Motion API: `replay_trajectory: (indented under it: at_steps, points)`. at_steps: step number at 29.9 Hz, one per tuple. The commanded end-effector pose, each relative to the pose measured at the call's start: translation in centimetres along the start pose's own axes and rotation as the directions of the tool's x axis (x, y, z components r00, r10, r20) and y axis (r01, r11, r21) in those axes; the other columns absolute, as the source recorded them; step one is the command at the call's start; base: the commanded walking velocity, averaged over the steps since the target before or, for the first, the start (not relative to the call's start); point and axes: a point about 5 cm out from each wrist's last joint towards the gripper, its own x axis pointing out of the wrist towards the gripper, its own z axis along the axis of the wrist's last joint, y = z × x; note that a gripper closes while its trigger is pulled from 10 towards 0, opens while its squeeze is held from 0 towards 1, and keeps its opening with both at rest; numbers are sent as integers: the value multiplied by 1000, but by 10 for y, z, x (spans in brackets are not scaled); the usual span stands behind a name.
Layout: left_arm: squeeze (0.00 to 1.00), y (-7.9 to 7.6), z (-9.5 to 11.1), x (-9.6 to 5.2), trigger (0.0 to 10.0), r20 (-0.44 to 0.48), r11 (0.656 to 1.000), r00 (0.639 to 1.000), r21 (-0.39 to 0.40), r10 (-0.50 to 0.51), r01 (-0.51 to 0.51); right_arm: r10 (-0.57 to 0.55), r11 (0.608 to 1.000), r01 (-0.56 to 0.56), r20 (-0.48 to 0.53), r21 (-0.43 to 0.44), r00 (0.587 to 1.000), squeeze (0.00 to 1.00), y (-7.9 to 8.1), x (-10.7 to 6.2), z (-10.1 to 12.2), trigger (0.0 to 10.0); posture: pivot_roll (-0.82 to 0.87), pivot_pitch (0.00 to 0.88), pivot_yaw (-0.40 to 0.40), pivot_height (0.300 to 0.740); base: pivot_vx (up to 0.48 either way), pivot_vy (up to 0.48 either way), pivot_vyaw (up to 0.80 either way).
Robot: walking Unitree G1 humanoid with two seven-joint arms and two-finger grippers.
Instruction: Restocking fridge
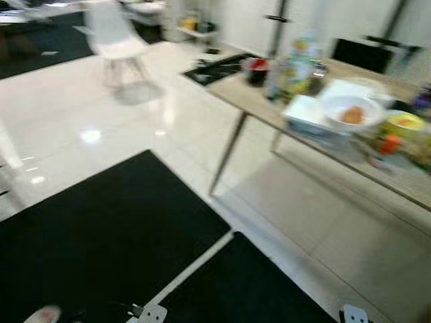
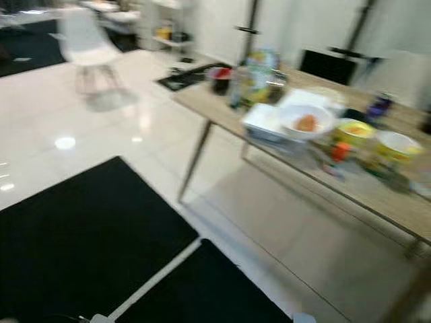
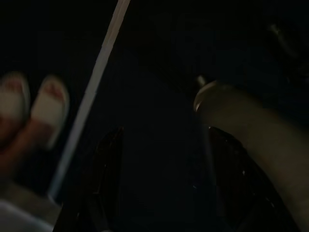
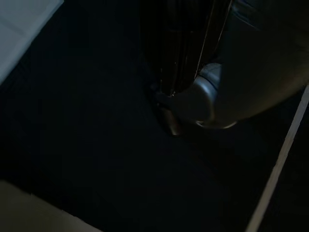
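Observation:
The head views are blurred. A light wooden table stands ahead on the right and carries groceries. On it are a dark cup with a red top, tall bottles, a white bowl with something orange in it and yellow-lidded tubs. My left gripper hangs low over a black mat, its two black fingers apart with nothing between them. My right arm hangs idle over the same dark floor.
Black mats with a pale seam cover the near floor, with glossy white tile beyond. A white chair stands far back left. A person's feet in white slippers stand beside my left arm. A low shelf is at the back wall.

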Motion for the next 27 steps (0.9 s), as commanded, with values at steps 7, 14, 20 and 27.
replay_trajectory:
  at_steps: [7, 14, 20, 27]
  points:
    - [0, -1, -4, -1, 10000, -11, 1000, 1000, -4, -4, 4, -2, 1000, 2, -18, -5, 1000, 0, 0, 0, -2, 10000, -21, 33, 3, 740, 0, 0, -788]
    - [0, -2, -5, -1, 10000, -14, 1000, 1000, 0, -6, 6, -3, 1000, 3, -24, -12, 1000, 0, 0, 0, -3, 10000, -23, 32, 1, 740, 0, 0, -788]
    - [0, -2, -5, -1, 10000, -14, 1000, 1000, 6, -5, 5, -2, 1000, 1, -29, -10, 1000, 0, 0, 0, -4, 10000, -22, 32, 2, 740, 0, 0, -788]
    - [0, -1, -4, -1, 10000, -13, 1000, 1000, 10, -2, 2, -1, 1000, 0, -34, -9, 999, 0, 1, 0, -5, 10000, -22, 32, 2, 740, 0, 0, -788]
